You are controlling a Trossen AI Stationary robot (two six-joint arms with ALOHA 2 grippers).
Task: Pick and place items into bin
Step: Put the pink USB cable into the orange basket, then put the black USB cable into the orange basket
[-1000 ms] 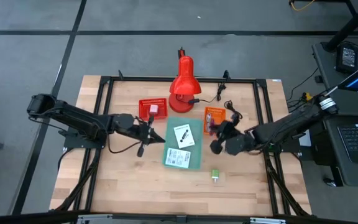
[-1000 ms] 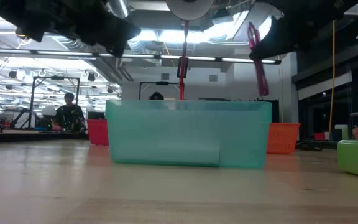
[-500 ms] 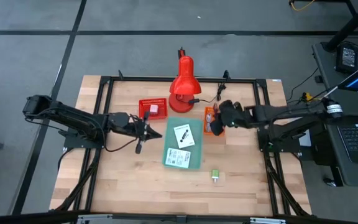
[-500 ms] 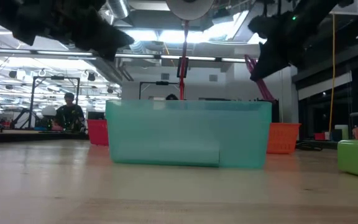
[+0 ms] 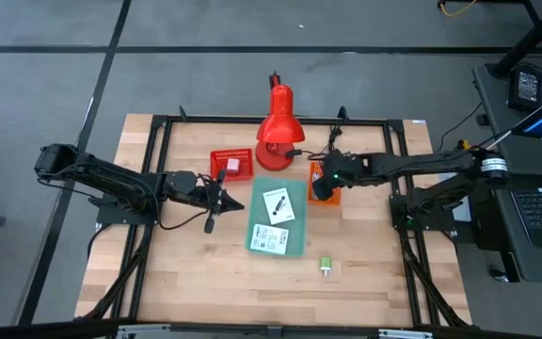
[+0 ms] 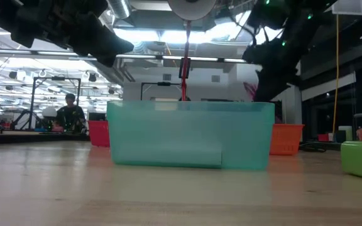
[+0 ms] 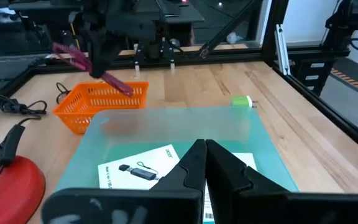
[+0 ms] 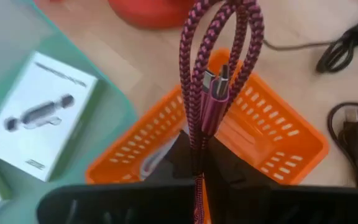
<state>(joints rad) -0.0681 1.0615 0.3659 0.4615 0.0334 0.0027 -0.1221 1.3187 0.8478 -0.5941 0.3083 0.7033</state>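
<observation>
We see the translucent teal plastic bin (image 5: 277, 218) holding two white printed cards (image 5: 276, 205). Our right gripper (image 5: 323, 179), pinching a braided magenta cable (image 8: 219, 56), hangs over the orange mesh basket (image 5: 326, 177); we should release low. The left gripper (image 7: 202, 163) waits, fingers together.

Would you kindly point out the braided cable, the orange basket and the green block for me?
braided cable (image 8: 219, 56): right wrist view, on the folded loop held in the right gripper.
orange basket (image 7: 98, 106): left wrist view, on its front wall.
green block (image 5: 326, 266): high view, on its top face.
</observation>
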